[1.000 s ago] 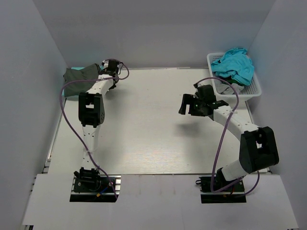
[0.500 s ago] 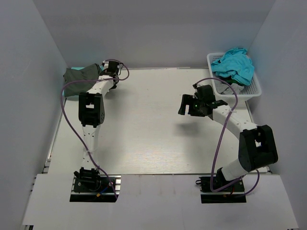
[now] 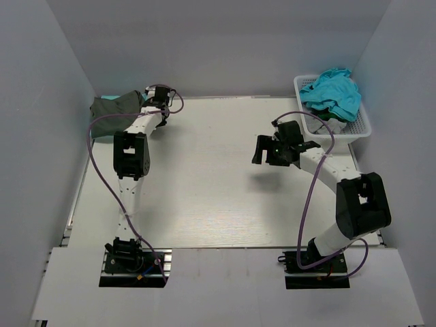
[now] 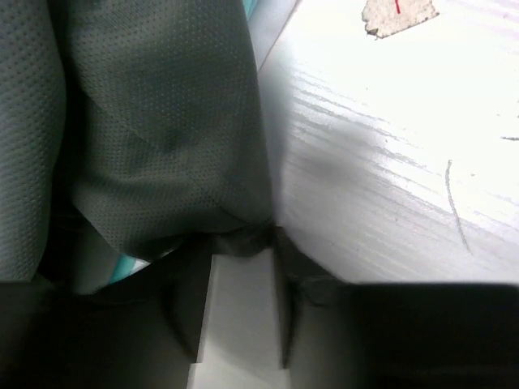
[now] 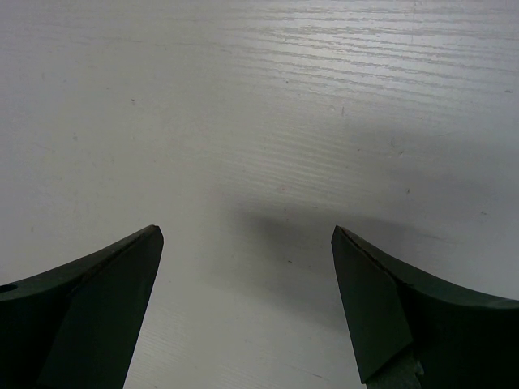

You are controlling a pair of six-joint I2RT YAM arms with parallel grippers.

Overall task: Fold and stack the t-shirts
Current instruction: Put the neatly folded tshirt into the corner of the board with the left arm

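Note:
The dark charcoal t-shirt (image 3: 112,107) lies bunched in the far left corner. In the left wrist view the dark t-shirt (image 4: 162,121) fills the upper left, with a sliver of mint-green t-shirt (image 4: 130,267) showing under it. My left gripper (image 3: 144,102) is at the shirt's right edge; its narrow jaws (image 4: 243,243) pinch a fold of the dark cloth at the tips. A turquoise t-shirt (image 3: 332,92) is heaped in the basket. My right gripper (image 3: 261,148) is open and empty over bare table (image 5: 246,231).
The white lattice basket (image 3: 361,126) stands at the far right, with grey cloth under the turquoise heap. White walls enclose the table on the left, back and right. A small paper scrap (image 4: 397,14) lies on the table near the left gripper.
The right gripper has drifted slightly to the left and down, still open. The left arm has barely moved.

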